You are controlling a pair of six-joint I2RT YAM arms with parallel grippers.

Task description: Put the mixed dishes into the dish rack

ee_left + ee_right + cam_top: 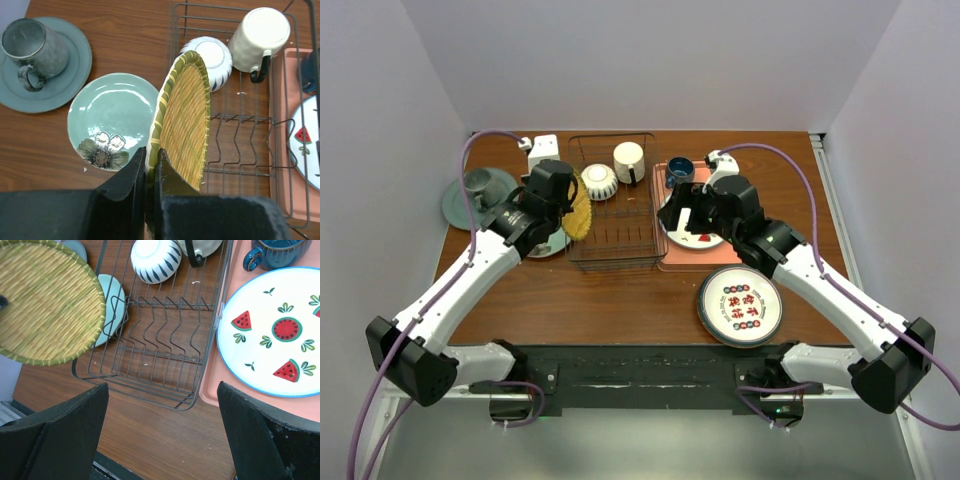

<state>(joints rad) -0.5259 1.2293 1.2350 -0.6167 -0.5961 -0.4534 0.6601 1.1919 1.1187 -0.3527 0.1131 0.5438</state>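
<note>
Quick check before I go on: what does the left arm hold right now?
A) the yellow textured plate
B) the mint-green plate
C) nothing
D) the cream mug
A: the left fingers pinch the rim of the yellow textured plate, held on edge; the mint-green plate lies flat beside it and the cream mug sits in the dish rack.

Left arm [470, 275] and right arm [825, 285]: white tubular links joined by black joint housings, the largest being boxy black units at the elbows. A purple cable [468, 185] runs along each arm. A small white housing [542, 150] sits at each wrist. Left gripper [150, 162] and right gripper [161, 390]: matte black, wedge-shaped fingers with a faintly grained surface.
</note>
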